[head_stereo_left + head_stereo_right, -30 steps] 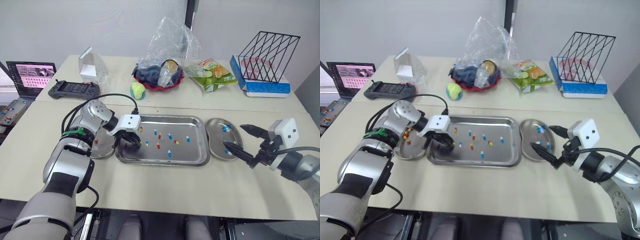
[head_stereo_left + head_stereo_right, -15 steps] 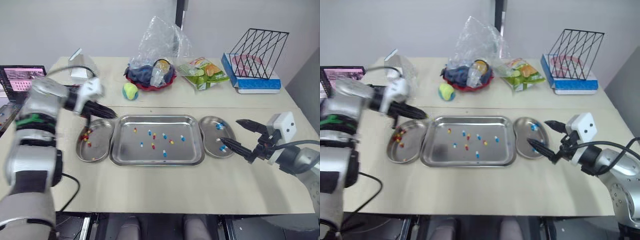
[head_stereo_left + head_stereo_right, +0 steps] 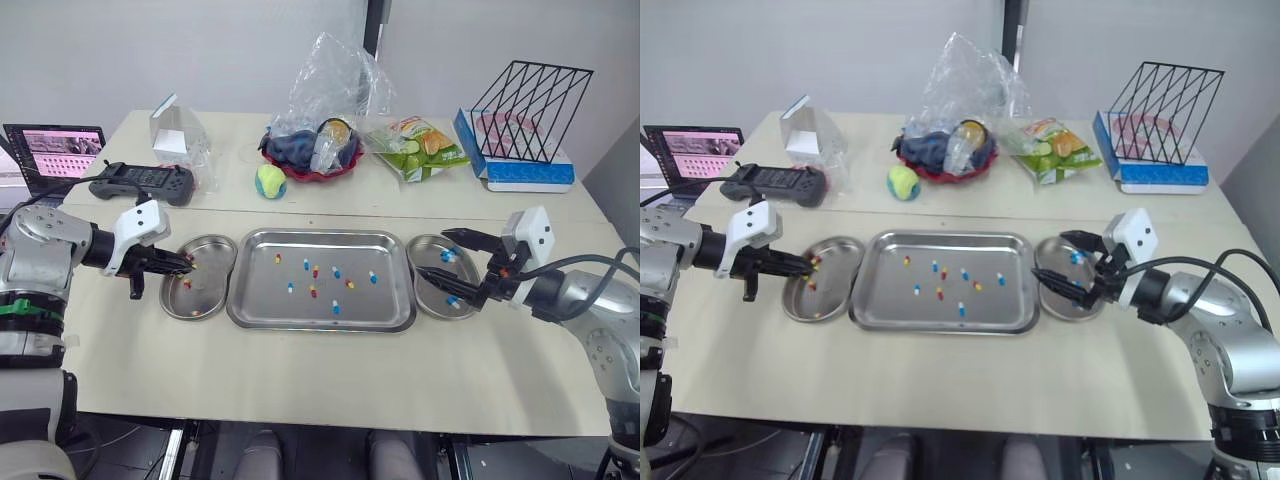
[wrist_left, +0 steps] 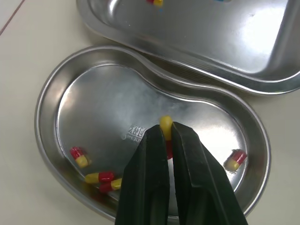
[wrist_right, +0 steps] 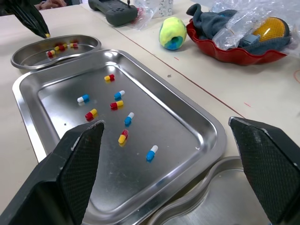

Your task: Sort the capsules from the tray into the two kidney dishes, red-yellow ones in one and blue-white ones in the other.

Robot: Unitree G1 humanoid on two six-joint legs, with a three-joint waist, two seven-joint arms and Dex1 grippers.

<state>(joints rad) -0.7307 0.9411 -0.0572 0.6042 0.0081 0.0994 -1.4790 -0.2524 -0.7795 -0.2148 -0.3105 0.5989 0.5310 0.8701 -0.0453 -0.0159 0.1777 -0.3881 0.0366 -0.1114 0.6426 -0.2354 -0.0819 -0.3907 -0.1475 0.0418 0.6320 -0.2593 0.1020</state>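
Our left gripper (image 4: 165, 130) pinches a red-yellow capsule (image 4: 165, 122) over the left kidney dish (image 4: 47, 89), well inside its rim. Our right gripper (image 3: 432, 252) is wide open over the right kidney dish (image 3: 430, 292).

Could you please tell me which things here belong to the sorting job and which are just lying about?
Job: tray, capsules, left dish, right dish, left gripper shut on a red-yellow capsule, right gripper open.
Lying about: controller, ball, red bowl, snack bag, wire rack, laptop.

You have a tray (image 3: 260, 305) and kidney dish (image 4: 108, 93) of shiny, smooth metal. Each capsule (image 5: 151, 153) looks glossy, perhaps plastic; the table (image 3: 300, 380) is matt.
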